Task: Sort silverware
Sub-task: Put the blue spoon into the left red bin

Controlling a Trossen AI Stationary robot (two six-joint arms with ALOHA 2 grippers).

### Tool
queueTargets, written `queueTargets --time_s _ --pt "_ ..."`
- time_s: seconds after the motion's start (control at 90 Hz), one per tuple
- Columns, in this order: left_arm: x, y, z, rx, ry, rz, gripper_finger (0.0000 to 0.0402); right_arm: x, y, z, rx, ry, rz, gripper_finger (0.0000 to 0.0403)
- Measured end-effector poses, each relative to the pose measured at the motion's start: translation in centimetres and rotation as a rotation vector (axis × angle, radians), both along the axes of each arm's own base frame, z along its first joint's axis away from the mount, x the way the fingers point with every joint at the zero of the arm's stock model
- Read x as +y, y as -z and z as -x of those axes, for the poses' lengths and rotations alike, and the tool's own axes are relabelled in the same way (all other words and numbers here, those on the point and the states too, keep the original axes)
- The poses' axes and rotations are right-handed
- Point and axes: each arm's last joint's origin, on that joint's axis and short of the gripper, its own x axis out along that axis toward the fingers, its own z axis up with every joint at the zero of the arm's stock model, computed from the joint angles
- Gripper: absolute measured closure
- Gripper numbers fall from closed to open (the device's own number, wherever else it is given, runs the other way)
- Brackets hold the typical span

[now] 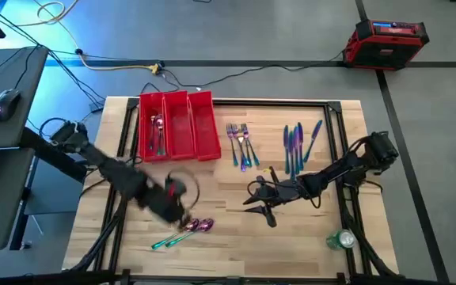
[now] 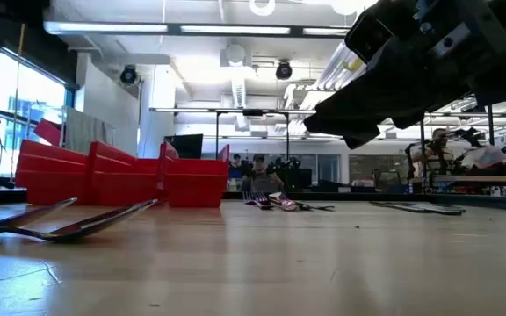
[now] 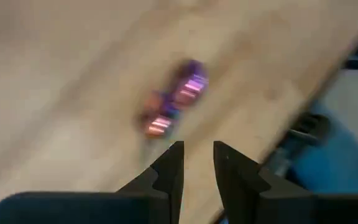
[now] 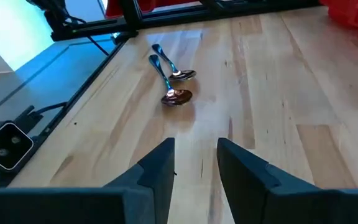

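Two slim iridescent spoons (image 2: 68, 224) lie closest to the low camera, their thin handles stretched flat along the pale wooden bench (image 2: 262, 263). From above I see the same pair (image 1: 184, 231) near the front edge, pink-purple bowls together and teal handles trailing toward the left. My left pincer (image 1: 182, 207) hangs just beside those bowls, on the side nearer the tray; its wrist camera shows the two dark fingers (image 3: 169, 168) standing a little apart, holding nothing, with the glossy bowls (image 3: 176, 106) a short way beyond the tips. That picture is smeared, so I think both bowls are there but could not swear to it.

My right pincer (image 1: 261, 207) sits near the bench's middle, well apart from the spoons; its dark fingers (image 4: 160, 165) are likewise parted and empty, and its wrist view gives the sharpest look at the spoons (image 4: 171, 74), coppery bowls shining against the wood grain.

The overhead view best shows the rest: a red plastic three-compartment tray (image 1: 178, 125) at the back with some cutlery in its left slot, a cluster of rainbow forks (image 1: 242, 144) beside it, and a row of blue-teal knives (image 1: 299, 144) further right.
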Motion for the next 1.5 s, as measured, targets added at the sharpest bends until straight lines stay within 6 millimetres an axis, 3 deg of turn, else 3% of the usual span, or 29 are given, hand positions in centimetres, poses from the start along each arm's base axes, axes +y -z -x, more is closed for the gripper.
queueTargets --time_s 0.1,0.211,0.367,0.533,0.678,1.1,1.5 --pt "-3.0 1.6 -0.1 -0.044 0.01 -0.005 0.0334 0.0 0.0 0.0 0.001 0.001 -0.002 0.0293" --pt "-4.9 4.9 -0.5 0.099 0.052 -0.008 0.0334 0.0 0.0 0.0 0.001 0.002 -0.005 0.0293" --pt "-5.8 9.9 -1.2 0.38 0.169 -0.015 0.0334 0.0 0.0 0.0 0.003 0.002 -0.005 0.0293" --pt "-5.7 13.0 -1.8 0.507 0.224 -0.041 0.0334 0.0 0.1 0.0 0.009 0.002 -0.003 0.0293" --pt "-5.6 13.3 -1.8 0.529 0.216 -0.061 0.0334 0.0 0.1 0.0 0.01 0.002 -0.003 0.0293" --pt "-5.0 11.6 -1.0 0.505 0.112 -0.125 0.0334 0.0 0.2 0.1 0.018 0.002 0.0 0.0293" --pt "-3.7 13.9 -0.6 0.481 0.151 -0.175 0.0322 0.0 0.2 0.1 0.027 0.003 0.003 0.0293"
